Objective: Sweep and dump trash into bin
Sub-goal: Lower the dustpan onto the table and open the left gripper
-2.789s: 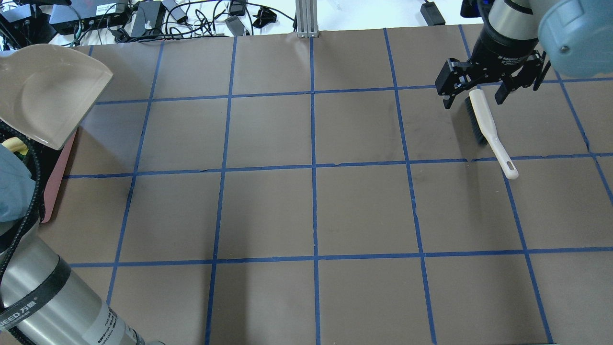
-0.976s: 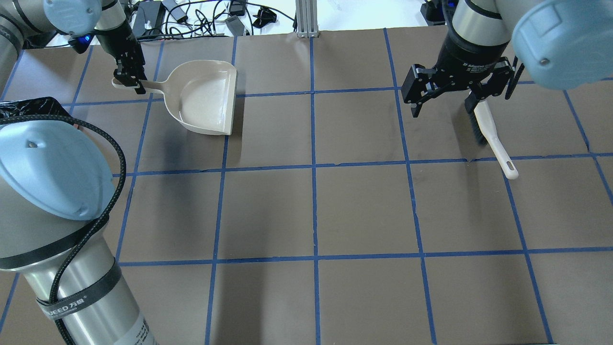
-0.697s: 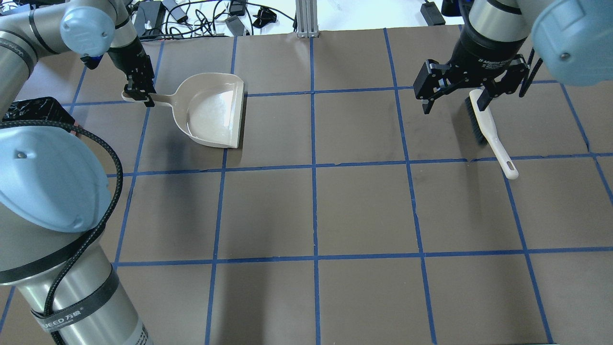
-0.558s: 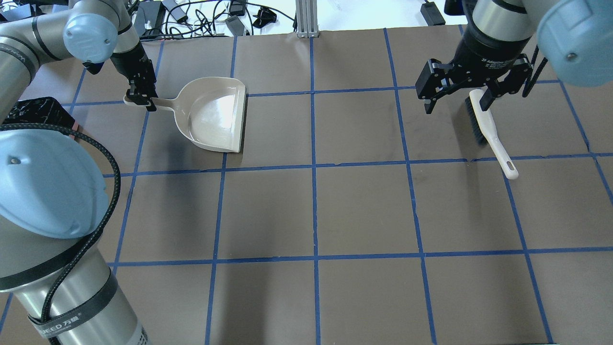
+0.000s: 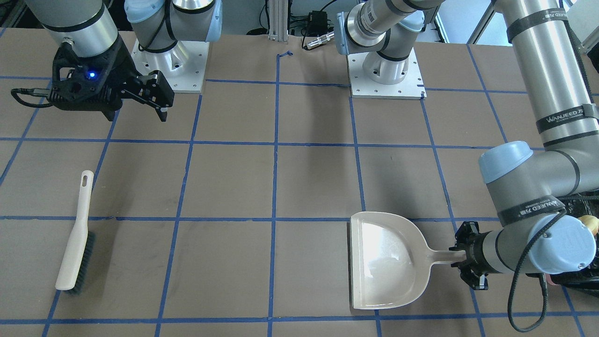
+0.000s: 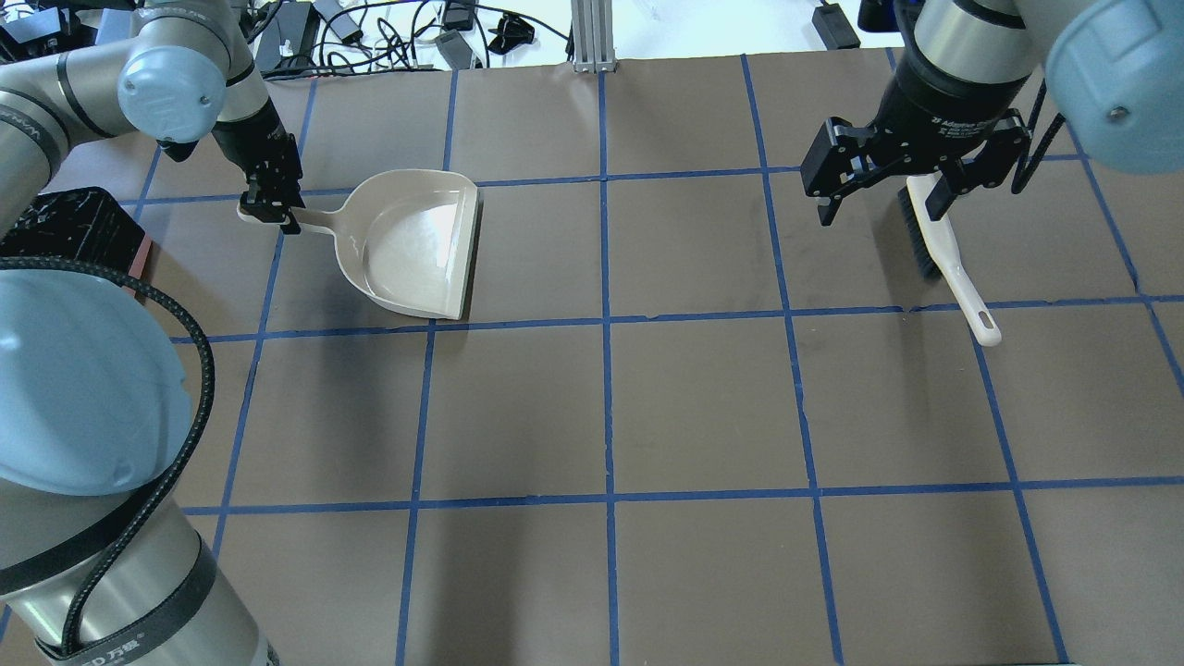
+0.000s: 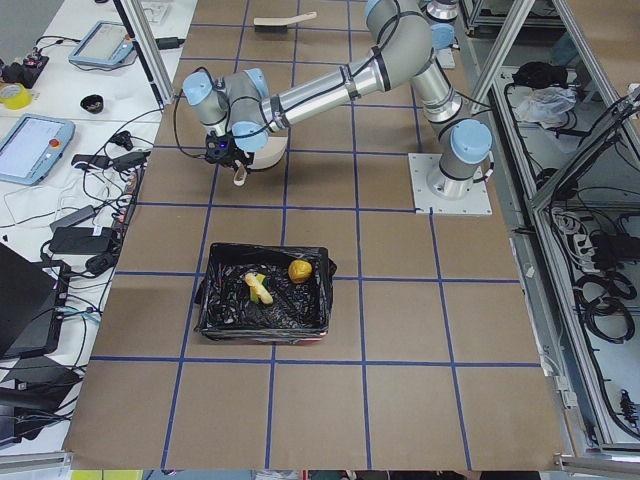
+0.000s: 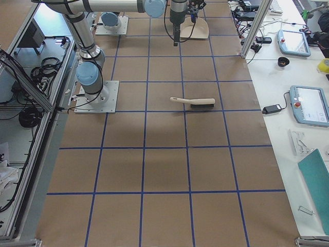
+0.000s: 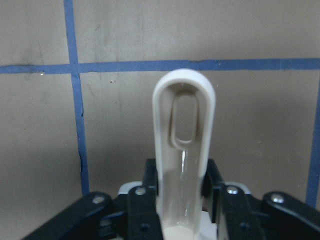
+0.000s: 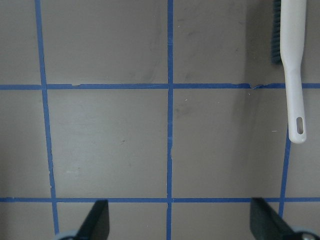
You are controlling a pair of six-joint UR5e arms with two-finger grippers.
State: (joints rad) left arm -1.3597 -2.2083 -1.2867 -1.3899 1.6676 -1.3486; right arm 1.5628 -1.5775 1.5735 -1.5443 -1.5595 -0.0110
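Observation:
My left gripper [image 6: 270, 202] is shut on the handle [image 9: 183, 150] of the empty beige dustpan [image 6: 412, 245], which lies flat on or just above the table at the far left. The bin [image 7: 212, 318], lined with a black bag, holds the trash: a golden-brown lump [image 7: 298, 270] and a pale yellow rind [image 7: 260, 290]. Only a black corner of the bin [image 6: 65, 231] shows in the overhead view. My right gripper [image 6: 879, 199] is open and empty, hovering above the head of the white brush [image 6: 943, 250].
The brush [image 5: 75, 248] lies flat on the table, its handle toward the robot. Cables and power boxes [image 6: 305, 32] lie beyond the table's far edge. Blue tape lines grid the brown table [image 6: 610, 407].
My left arm has carried the dustpan from over the bin out onto the table, then slid it slightly right and nearer. My right gripper stays open over the brush, shifting slightly.

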